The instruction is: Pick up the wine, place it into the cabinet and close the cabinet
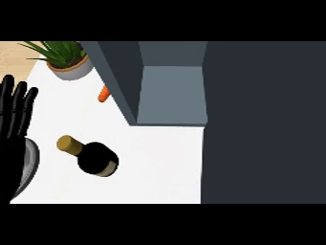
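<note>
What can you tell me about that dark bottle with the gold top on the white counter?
The wine bottle is dark, almost black, with a gold cap and neck pointing up-left in the view and a pale band near its base. It appears to stand on the white counter, seen from steeply above. Nothing touches it: the left hand rests open at the view's left edge, apart from it. The open cabinet lies beyond it, to the right.
</note>
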Robot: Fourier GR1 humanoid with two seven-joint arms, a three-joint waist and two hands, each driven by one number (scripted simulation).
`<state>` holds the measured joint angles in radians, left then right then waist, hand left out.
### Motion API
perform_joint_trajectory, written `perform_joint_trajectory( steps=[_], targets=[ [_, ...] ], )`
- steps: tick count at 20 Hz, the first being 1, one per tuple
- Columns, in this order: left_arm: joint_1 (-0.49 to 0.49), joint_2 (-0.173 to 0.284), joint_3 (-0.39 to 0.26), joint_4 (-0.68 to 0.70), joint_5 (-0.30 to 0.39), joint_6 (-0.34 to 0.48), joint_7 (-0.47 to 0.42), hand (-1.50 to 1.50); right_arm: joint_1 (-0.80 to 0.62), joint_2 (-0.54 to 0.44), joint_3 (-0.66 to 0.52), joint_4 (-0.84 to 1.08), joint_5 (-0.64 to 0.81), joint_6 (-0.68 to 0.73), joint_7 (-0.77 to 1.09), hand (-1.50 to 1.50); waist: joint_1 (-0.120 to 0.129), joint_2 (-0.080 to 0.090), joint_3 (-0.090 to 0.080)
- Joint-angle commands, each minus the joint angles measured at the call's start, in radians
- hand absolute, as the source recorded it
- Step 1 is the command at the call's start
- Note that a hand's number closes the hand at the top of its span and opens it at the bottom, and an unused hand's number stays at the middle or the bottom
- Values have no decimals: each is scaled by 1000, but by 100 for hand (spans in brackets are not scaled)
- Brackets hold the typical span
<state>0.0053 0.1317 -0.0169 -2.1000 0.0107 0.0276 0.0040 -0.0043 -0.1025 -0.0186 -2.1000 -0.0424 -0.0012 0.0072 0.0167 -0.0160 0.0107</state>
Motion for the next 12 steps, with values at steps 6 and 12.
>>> perform_joint_trajectory(
  steps=[6,12],
  targets=[
    [-17,105,-156,-51,297,-392,-106,-150,83,2,60,-94,49,6,28,-150,-50,9,-15],
    [206,147,-249,-171,624,-486,93,-150,130,-19,152,-183,-112,120,151,-150,-9,9,-11]
  ],
)
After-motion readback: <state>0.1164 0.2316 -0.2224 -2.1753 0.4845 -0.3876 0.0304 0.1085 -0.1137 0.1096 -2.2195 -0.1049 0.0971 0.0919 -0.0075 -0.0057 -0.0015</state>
